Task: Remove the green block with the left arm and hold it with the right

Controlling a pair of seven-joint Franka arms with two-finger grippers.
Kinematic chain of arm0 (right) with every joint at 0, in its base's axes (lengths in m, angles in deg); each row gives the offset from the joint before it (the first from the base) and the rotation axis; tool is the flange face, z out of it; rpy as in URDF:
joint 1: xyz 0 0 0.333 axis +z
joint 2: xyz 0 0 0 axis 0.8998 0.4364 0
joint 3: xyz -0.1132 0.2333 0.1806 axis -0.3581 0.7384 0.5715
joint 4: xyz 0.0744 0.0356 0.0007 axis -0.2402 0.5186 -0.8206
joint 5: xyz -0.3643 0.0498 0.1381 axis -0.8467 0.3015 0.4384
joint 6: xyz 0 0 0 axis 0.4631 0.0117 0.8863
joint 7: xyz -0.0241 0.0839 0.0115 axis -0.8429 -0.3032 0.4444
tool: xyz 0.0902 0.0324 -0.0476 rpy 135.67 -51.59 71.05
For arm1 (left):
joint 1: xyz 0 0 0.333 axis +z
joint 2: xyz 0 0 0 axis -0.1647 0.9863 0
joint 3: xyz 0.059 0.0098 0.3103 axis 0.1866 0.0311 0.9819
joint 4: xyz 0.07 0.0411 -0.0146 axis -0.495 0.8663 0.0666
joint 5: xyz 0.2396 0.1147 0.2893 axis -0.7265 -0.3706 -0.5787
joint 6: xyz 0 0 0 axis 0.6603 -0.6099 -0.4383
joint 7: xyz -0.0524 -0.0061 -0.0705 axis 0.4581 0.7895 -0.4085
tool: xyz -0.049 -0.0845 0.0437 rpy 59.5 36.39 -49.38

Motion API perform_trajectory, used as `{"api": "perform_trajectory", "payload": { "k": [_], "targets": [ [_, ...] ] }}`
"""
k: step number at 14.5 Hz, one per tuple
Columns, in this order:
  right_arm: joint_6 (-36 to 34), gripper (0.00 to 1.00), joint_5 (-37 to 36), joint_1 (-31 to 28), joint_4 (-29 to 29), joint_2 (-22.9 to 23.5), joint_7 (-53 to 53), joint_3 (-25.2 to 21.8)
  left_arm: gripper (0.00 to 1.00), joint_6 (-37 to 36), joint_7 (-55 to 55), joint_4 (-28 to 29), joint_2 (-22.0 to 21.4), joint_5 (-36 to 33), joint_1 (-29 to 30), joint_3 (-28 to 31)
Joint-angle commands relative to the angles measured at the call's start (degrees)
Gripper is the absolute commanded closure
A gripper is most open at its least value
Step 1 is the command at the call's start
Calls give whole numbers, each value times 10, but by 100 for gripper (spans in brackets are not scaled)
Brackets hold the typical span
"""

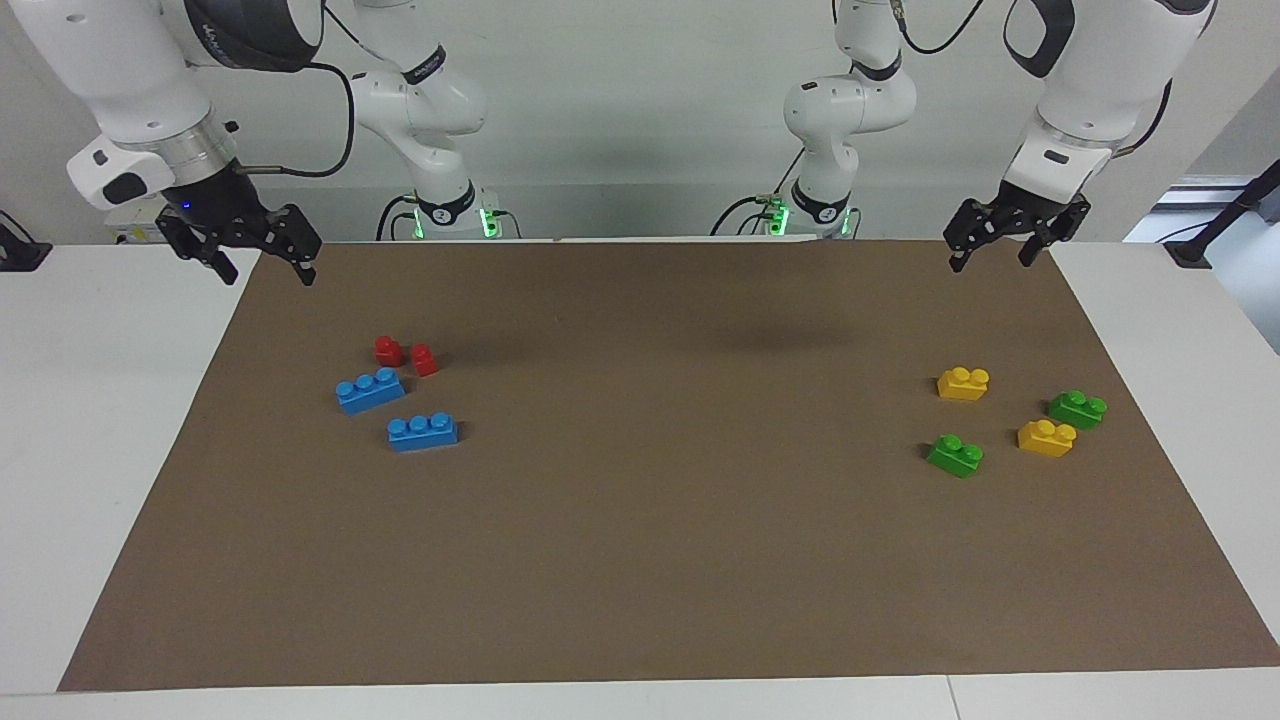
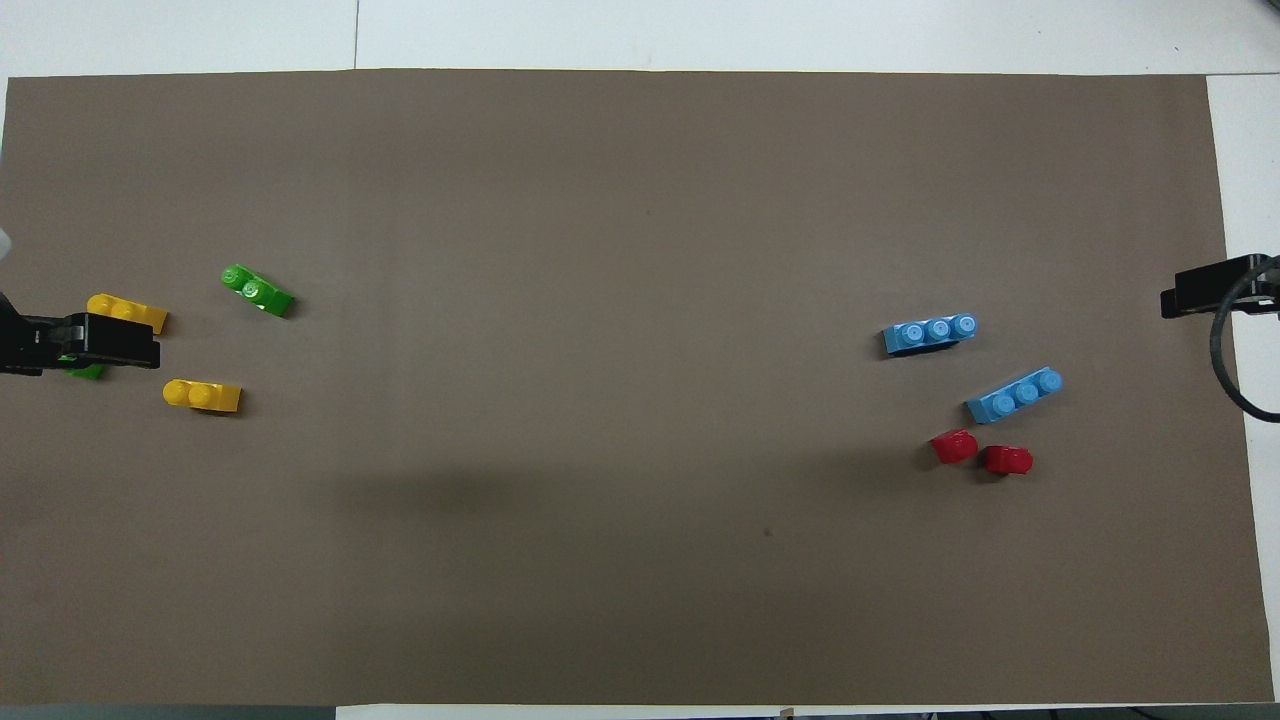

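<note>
Two green blocks lie on the brown mat at the left arm's end. One green block (image 1: 955, 455) (image 2: 257, 290) lies farther from the robots. The other green block (image 1: 1077, 408) lies closer to the mat's end, and in the overhead view it (image 2: 85, 371) is mostly covered by the raised left gripper. My left gripper (image 1: 992, 258) (image 2: 110, 340) hangs open and empty in the air over the mat's edge at the left arm's end. My right gripper (image 1: 265, 265) (image 2: 1205, 290) hangs open and empty over the mat's edge at the right arm's end.
Two yellow bricks (image 1: 963, 383) (image 1: 1046, 437) lie among the green ones. Two blue three-stud bricks (image 1: 370, 390) (image 1: 423, 431) and two small red blocks (image 1: 388, 350) (image 1: 425, 360) lie at the right arm's end. The brown mat (image 1: 640, 560) covers most of the white table.
</note>
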Motion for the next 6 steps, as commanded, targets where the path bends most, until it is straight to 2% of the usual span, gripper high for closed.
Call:
{"api": "perform_trajectory", "payload": {
  "k": [1,6],
  "targets": [
    [-12,0,-10,-1,-5,3,-13,4,0,-2,1,10,-12,10,-3,4],
    [-19,0,-10,0,-5,2,-13,3,0,-2,1,11,-13,10,-3,4]
  ]
}}
